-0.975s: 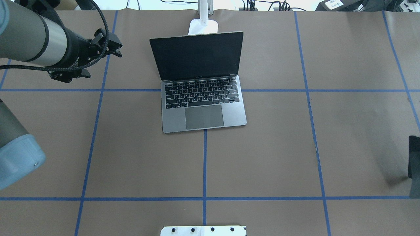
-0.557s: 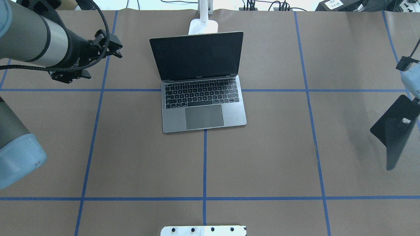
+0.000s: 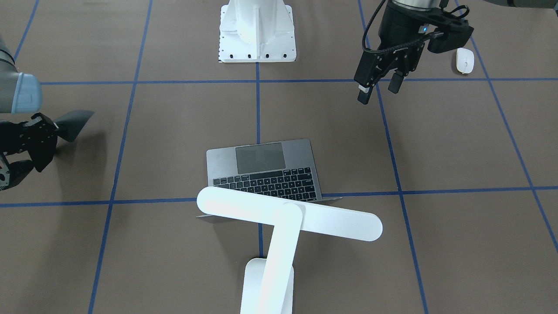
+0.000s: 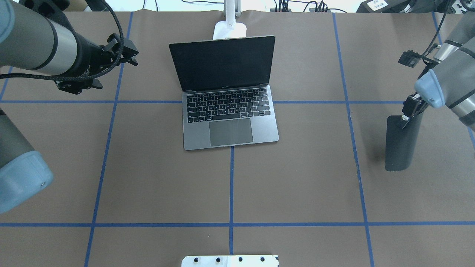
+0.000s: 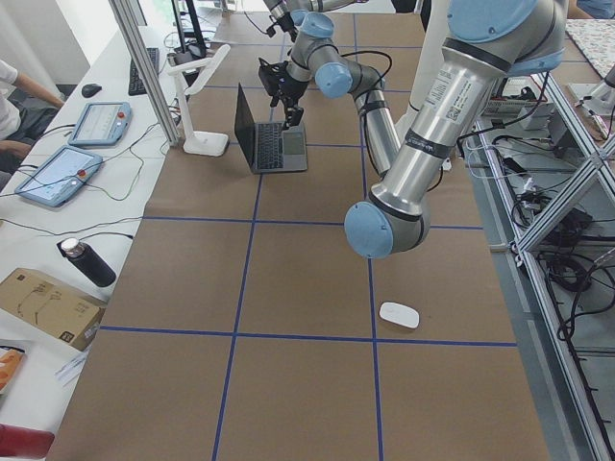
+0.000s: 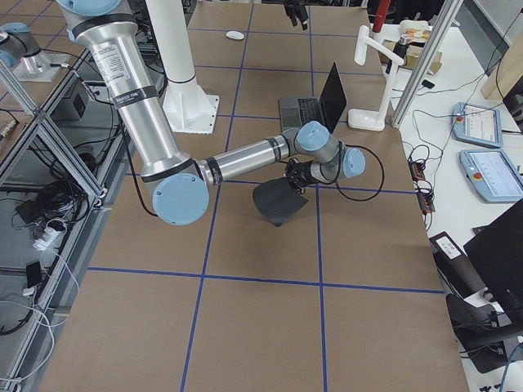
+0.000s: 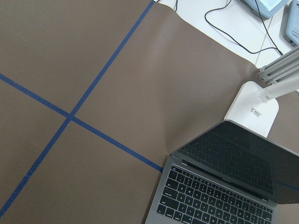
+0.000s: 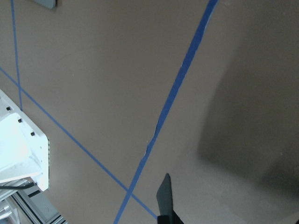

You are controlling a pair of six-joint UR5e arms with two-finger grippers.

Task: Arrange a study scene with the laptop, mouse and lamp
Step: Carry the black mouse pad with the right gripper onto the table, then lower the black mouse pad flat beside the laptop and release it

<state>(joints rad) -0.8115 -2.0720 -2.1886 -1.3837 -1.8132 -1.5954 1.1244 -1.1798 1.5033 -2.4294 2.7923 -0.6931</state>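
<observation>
Laptop [image 4: 228, 107] sits open at the middle of the table [image 4: 297, 185], keyboard toward the robot, screen dark. The lamp [image 3: 287, 216] stands just behind its lid with the bar head reaching out above it, likely so that light falls on the work area. The mouse [image 3: 465, 60] lies on the robot's left side, well apart from the laptop (not yet brought in, I judge).

The right gripper [image 4: 407, 113] is clamped on one edge of a black mousepad [image 4: 399, 146], which hangs below it on the laptop's right. Whether the pad's lower edge touches the table I cannot tell. An edge pinch probably lets the pad be laid out flat there, ready for the mouse.

The left gripper [image 3: 378, 92] hovers with fingers apart and nothing between them, well away from the mouse but free to fetch it. No container shows on the table.
</observation>
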